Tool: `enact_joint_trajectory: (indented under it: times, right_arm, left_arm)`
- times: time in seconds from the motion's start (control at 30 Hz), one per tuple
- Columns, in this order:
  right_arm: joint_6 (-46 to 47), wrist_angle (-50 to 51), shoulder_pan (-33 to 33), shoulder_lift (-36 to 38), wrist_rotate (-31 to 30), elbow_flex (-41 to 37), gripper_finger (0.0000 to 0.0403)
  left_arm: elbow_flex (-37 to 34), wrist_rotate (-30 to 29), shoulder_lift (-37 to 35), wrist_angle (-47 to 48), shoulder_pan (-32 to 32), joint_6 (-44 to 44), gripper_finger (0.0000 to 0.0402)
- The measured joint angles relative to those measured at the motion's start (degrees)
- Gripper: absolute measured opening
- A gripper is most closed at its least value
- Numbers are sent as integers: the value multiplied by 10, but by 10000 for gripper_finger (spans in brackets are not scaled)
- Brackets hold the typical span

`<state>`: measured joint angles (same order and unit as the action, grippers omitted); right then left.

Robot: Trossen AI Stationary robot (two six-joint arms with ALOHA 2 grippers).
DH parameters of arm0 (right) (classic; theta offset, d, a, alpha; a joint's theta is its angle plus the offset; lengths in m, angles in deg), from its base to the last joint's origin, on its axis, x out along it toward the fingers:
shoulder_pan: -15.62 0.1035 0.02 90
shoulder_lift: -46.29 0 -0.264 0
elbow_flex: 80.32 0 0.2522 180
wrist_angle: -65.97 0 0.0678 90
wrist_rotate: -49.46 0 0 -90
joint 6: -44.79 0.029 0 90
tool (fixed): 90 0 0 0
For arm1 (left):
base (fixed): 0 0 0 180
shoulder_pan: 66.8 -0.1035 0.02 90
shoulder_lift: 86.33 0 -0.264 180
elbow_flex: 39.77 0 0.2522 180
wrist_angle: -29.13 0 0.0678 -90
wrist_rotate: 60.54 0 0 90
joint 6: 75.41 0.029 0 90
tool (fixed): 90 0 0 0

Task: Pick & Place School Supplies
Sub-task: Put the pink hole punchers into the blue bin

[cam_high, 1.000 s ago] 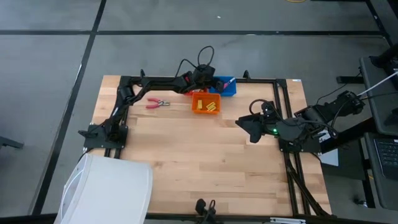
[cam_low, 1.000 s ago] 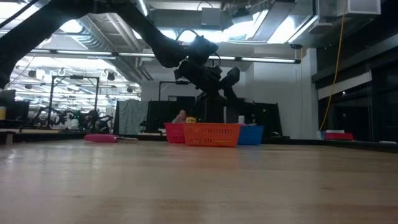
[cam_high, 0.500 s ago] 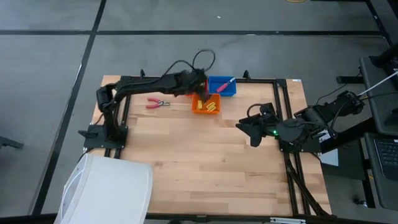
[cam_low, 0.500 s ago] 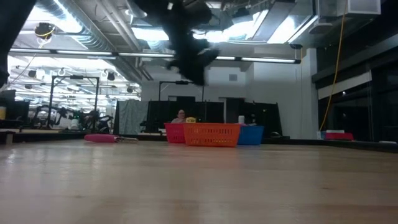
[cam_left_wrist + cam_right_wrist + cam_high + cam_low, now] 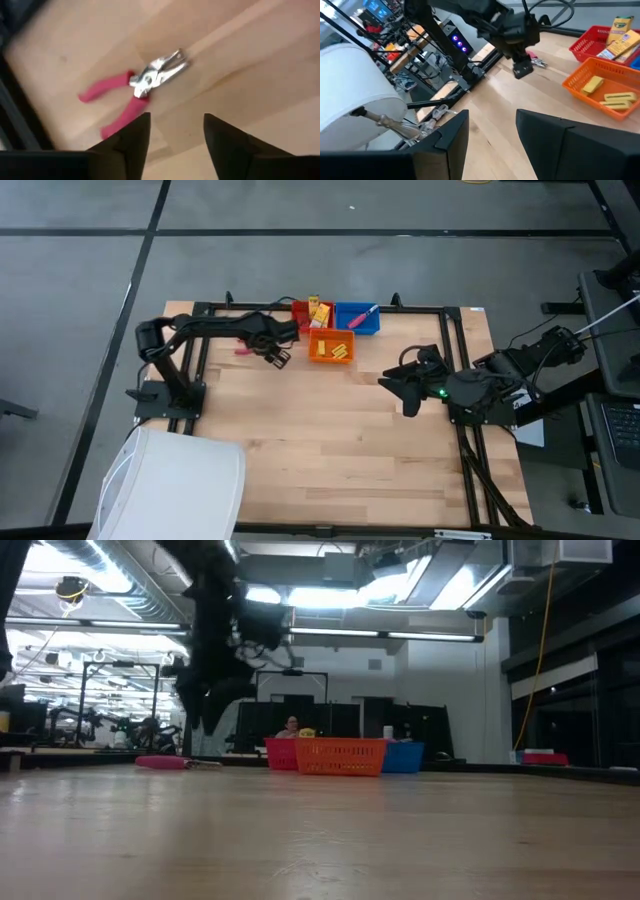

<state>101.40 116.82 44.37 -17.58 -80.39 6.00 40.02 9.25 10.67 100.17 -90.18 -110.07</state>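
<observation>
Three bins are counted at the table's far edge: red bin [image 5: 303, 311], orange bin [image 5: 331, 347], blue bin [image 5: 357, 319]. One pink-handled tool [image 5: 137, 86] lies on the wood, seen whole only from the left wrist, beneath the open, empty left gripper [image 5: 173, 131]. The right gripper [image 5: 490, 134], parted, is held near the right edge
</observation>
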Motion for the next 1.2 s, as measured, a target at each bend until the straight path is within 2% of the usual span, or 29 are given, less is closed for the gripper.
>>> enact_joint_trajectory:
  times: [0.17, 0.37, 0.57, 0.77, 1.07, 1.2]
  right_arm:
    - [-3, -11, 7, 0, 2, 0, 167]
    - [2, -13, 11, 0, 3, 0, 167]
    - [5, -13, 11, 0, 3, 0, 167]
    - [22, -14, 11, 0, 2, 0, 167]
    - [40, -14, 11, 0, -2, 0, 167]
    - [40, -15, 11, 0, -2, 0, 167]
  left_arm:
    - [-87, 32, -31, -74, -44, -90, 223]
    - [-133, 35, -45, -109, -65, -67, 250]
    - [-154, 48, -40, -164, -81, -18, 250]
    - [-163, 44, -41, -162, -93, 11, 247]
    - [-165, 6, -40, -149, -96, 36, 246]
    - [-167, 57, -37, -176, -107, 55, 241]
